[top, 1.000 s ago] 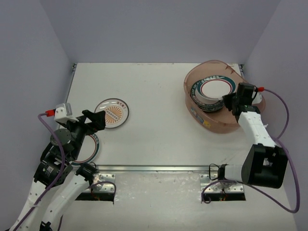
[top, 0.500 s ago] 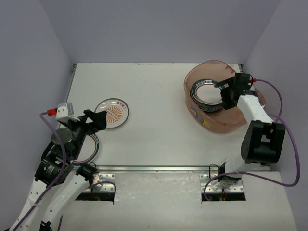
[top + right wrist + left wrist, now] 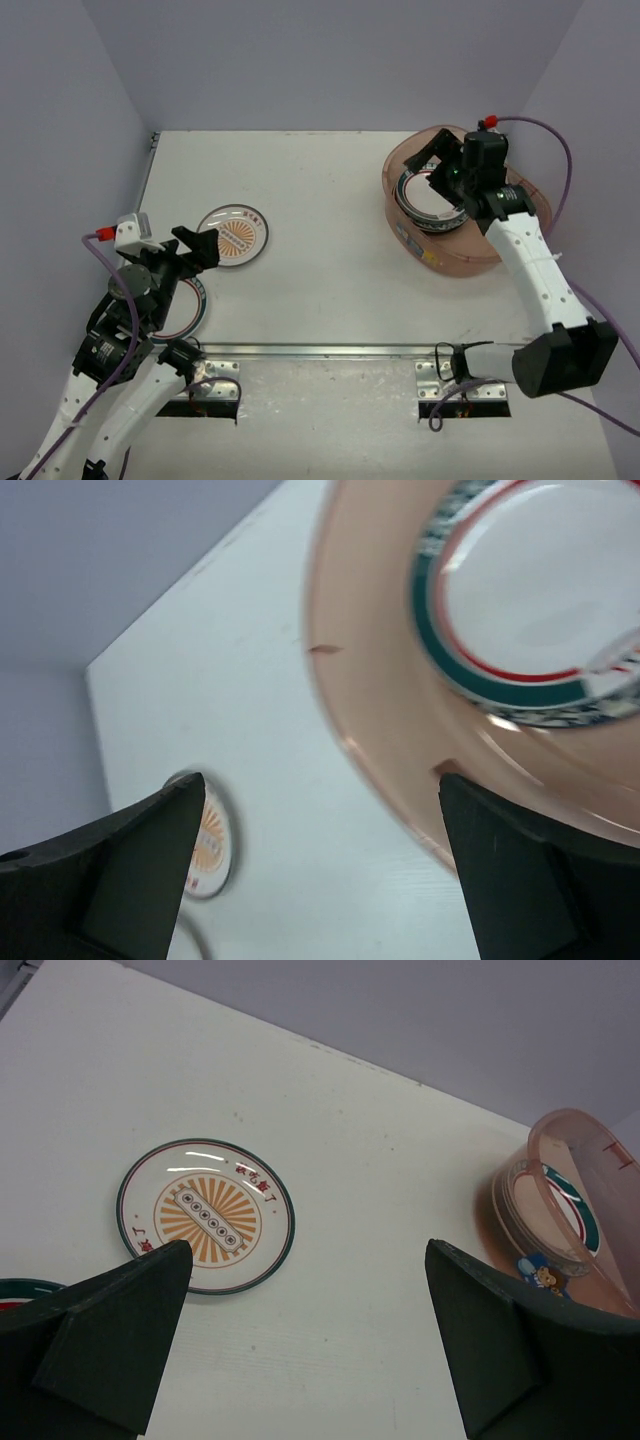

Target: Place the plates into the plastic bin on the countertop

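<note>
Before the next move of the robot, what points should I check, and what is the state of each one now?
1. The right pincer is open and empty: ok.
2. The top round teal-rimmed ceramic plate lies inside the translucent pink plastic bin: ok.
3. The left pincer is open and empty: ok.
4. The round orange-sunburst ceramic plate on the white countertop is uncovered: ok.
5. The second teal-rimmed plate is fully visible: not ok, the left arm hides part.

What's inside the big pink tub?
A stack of plates, a teal-rimmed plate on top. The right pincer hangs over them; the lower plates are covered, so no count.
</note>
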Robot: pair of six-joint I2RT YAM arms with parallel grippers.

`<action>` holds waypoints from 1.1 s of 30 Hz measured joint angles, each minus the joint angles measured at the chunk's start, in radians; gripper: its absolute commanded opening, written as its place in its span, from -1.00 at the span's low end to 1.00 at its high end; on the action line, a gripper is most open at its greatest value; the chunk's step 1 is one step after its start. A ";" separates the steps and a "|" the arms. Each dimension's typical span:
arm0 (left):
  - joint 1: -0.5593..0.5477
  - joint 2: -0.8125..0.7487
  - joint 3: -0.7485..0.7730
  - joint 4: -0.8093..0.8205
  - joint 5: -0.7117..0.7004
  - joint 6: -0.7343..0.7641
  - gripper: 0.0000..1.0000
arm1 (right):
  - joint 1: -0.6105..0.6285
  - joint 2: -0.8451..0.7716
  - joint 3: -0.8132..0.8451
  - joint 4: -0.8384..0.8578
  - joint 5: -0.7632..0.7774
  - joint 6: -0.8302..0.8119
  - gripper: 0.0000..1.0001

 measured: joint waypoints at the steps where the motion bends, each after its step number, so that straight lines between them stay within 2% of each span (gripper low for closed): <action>1: 0.000 0.000 0.000 -0.002 -0.010 -0.003 1.00 | 0.050 -0.034 -0.007 0.045 -0.019 -0.041 0.98; 4: 0.000 0.002 0.000 -0.017 -0.058 -0.021 1.00 | 0.239 -0.081 0.009 0.176 -0.087 -0.156 0.98; 6: 0.000 0.002 0.000 -0.030 -0.086 -0.033 1.00 | 0.363 -0.051 0.058 0.235 -0.167 -0.216 0.98; 9: 0.000 0.000 0.000 -0.050 -0.124 -0.050 1.00 | 0.491 0.049 0.117 0.309 -0.236 -0.277 0.98; 12: 0.000 -0.012 0.000 -0.065 -0.164 -0.066 1.00 | 0.572 0.218 0.167 0.365 -0.290 -0.309 0.98; 16: 0.003 -0.028 0.000 -0.069 -0.196 -0.083 1.00 | 0.615 0.481 0.185 0.435 -0.381 -0.289 0.98; 22: 0.003 -0.032 0.000 -0.075 -0.211 -0.085 1.00 | 0.638 0.813 0.233 0.439 -0.382 -0.235 0.98; 24: 0.003 -0.033 0.000 -0.076 -0.212 -0.085 1.00 | 0.641 0.882 0.245 0.441 -0.375 -0.212 0.95; 31: 0.003 -0.046 0.000 -0.082 -0.217 -0.085 1.00 | 0.640 0.971 0.339 0.522 -0.373 -0.121 0.74; 33: 0.003 -0.051 0.000 -0.082 -0.217 -0.085 1.00 | 0.640 1.013 0.390 0.534 -0.374 -0.084 0.48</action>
